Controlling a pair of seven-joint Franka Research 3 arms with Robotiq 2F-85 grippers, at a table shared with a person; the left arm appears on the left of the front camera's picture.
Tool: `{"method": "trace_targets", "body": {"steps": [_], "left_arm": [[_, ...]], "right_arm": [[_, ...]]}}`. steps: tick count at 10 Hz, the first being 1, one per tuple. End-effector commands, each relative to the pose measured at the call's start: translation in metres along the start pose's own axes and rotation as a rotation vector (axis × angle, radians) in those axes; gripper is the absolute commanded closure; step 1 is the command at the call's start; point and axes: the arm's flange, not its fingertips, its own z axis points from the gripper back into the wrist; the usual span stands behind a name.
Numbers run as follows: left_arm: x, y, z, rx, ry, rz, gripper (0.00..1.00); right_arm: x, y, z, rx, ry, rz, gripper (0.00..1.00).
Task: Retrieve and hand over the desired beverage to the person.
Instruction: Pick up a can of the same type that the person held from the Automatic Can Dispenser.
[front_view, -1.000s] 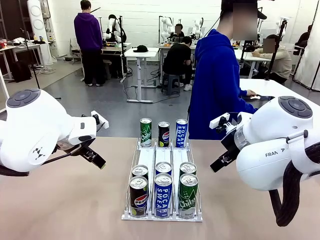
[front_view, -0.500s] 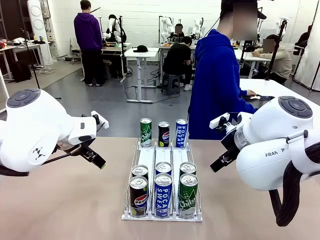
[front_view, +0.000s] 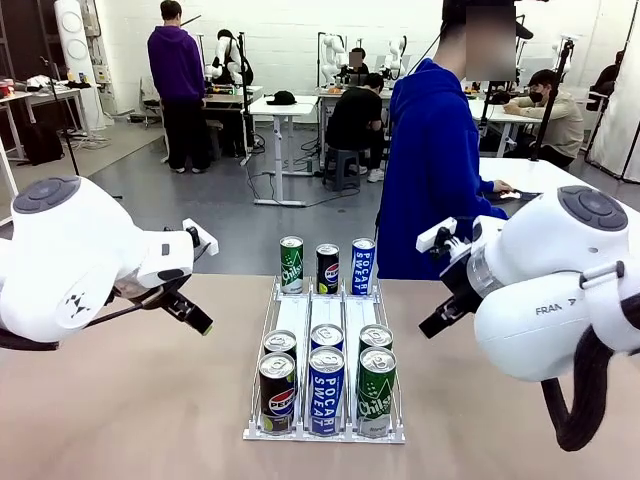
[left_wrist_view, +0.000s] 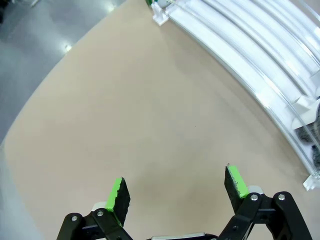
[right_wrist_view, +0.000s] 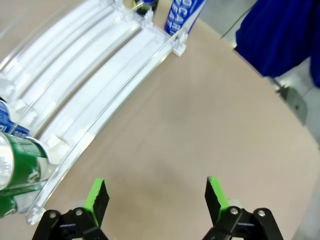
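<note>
The person (front_view: 430, 160) in a royal-blue hoodie stands at the table's far side, turned to the right. A white three-lane can rack (front_view: 325, 330) sits mid-table. At its far end stand a green Chilsung can (front_view: 291, 264), a Pepsi can (front_view: 327, 267) and a blue Pocari Sweat can (front_view: 362, 265). Several more cans fill the near end, with a Pepsi (front_view: 277, 391), a Pocari Sweat (front_view: 326, 389) and a Chilsung (front_view: 376, 390) in front. My left gripper (left_wrist_view: 176, 189) hangs open over bare table left of the rack (left_wrist_view: 260, 65). My right gripper (right_wrist_view: 156, 197) is open above the table right of the rack (right_wrist_view: 95, 95).
Both white arms hover at the rack's sides, the left arm (front_view: 80, 260) and the right arm (front_view: 550, 280). Another white table (front_view: 545, 175) stands behind the person on the right. Other people and workbenches are far off in the room.
The right arm has shifted slightly up. The left arm has also shifted slightly up; the cans and the person stay as they were.
</note>
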Motion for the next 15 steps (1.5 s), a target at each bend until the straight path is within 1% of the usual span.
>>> {"method": "trace_targets", "body": {"steps": [1,3,5,6,7,8,9,11,12,13,14,15], "left_arm": [[0.013,-0.019,0.064,-0.007,-0.067,-0.017,0.0],[0.034,-0.032,0.133,0.004,-0.12,-0.089,0.0],[0.057,-0.035,0.187,0.007,-0.082,-0.128,0.0],[0.066,-0.035,0.203,0.026,-0.081,-0.128,0.0],[0.065,-0.039,0.217,0.062,-0.085,-0.124,0.0],[0.063,-0.042,0.223,0.102,-0.101,-0.131,0.0],[0.062,-0.039,0.219,0.025,-0.105,-0.124,0.0],[0.062,-0.039,0.219,0.025,-0.105,-0.124,0.0],[0.065,-0.04,0.227,0.039,-0.101,-0.129,0.0],[0.061,-0.013,0.231,-0.245,-0.096,-0.119,0.0],[0.057,0.014,0.241,-0.474,-0.116,-0.086,0.0],[0.053,0.045,0.253,-0.689,-0.152,-0.051,0.0]], "right_arm": [[-0.005,0.029,0.065,-0.085,-0.046,0.054,0.0],[0.01,0.034,0.134,-0.136,-0.111,0.108,0.0],[0.026,0.026,0.198,-0.142,-0.122,0.124,0.0],[0.03,0.021,0.214,-0.151,-0.124,0.122,0.0],[0.031,0.022,0.225,-0.163,-0.125,0.125,0.0],[0.031,0.024,0.228,-0.189,-0.124,0.139,0.0],[0.029,0.026,0.227,-0.166,-0.146,0.107,0.0],[0.029,0.026,0.227,-0.166,-0.146,0.107,0.0],[0.03,0.025,0.237,-0.171,-0.144,0.108,0.0],[0.021,-0.004,0.243,0.02,-0.175,0.027,0.0],[0.01,-0.029,0.251,0.177,-0.229,-0.016,0.0],[-0.001,-0.059,0.257,0.244,-0.293,-0.081,0.0]]}}
